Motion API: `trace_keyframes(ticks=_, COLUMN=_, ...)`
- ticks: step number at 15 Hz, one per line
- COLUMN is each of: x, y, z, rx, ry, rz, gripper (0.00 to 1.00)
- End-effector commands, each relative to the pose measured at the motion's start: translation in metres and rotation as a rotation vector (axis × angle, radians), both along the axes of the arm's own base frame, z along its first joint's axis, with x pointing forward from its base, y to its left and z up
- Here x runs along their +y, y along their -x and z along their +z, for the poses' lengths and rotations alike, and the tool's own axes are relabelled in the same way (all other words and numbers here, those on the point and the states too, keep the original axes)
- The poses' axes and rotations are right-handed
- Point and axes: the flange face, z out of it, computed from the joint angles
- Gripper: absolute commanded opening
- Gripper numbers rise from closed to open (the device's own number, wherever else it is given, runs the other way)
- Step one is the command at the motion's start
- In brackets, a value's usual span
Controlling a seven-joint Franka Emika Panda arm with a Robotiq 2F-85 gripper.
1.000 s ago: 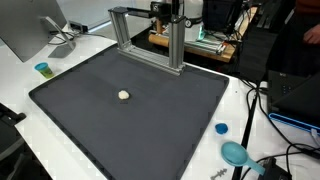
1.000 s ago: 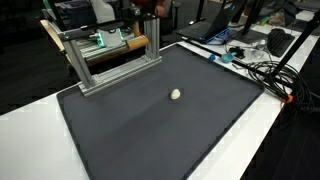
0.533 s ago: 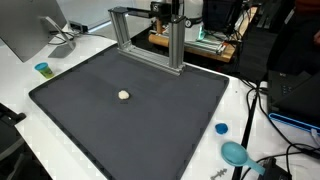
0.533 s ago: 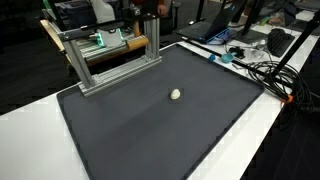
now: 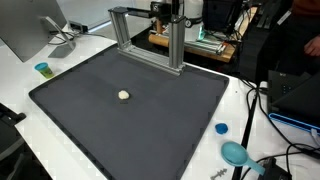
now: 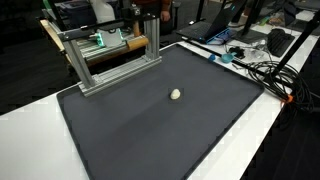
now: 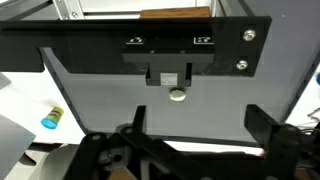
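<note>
A small whitish ball (image 5: 124, 95) (image 6: 176, 94) lies alone on the dark mat (image 5: 150, 120) (image 6: 140, 130). At the mat's far edge stands a metal gantry frame (image 5: 178, 45) (image 6: 110, 55). In the wrist view my gripper (image 7: 198, 125) is open, its two dark fingers (image 7: 262, 122) spread wide with nothing between them. It hangs high, well clear of the mat. The ball (image 7: 178, 96) shows beyond the fingers, just beside the frame's dark crossbar (image 7: 150, 45). In the exterior views a white part of the arm (image 5: 165, 9) shows behind the frame.
A yellow-green tub with a blue lid (image 5: 42, 69) (image 7: 52, 117) stands on the white table beside the mat. On the opposite side lie a blue cap (image 5: 221, 128), a teal round thing (image 5: 235, 153) and cables (image 5: 262, 105) (image 6: 255, 70). A monitor (image 5: 25, 30) stands at one corner.
</note>
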Motion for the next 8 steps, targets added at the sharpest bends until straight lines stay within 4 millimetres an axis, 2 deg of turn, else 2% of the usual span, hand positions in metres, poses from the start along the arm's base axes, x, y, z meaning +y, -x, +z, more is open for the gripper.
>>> trace_keyframes(ticks=1, x=0.0, y=-0.002, z=-0.001, rx=0.003, ry=0.001, rz=-0.005, gripper=1.0)
trace_keyframes(ticks=6, x=-0.001, y=-0.003, z=-0.002, rx=0.004, ry=0.001, rz=-0.009, gripper=1.0)
trace_keyframes(ticks=8, x=-0.009, y=-0.012, z=-0.005, rx=0.0, ry=-0.002, rz=0.002, gripper=1.0)
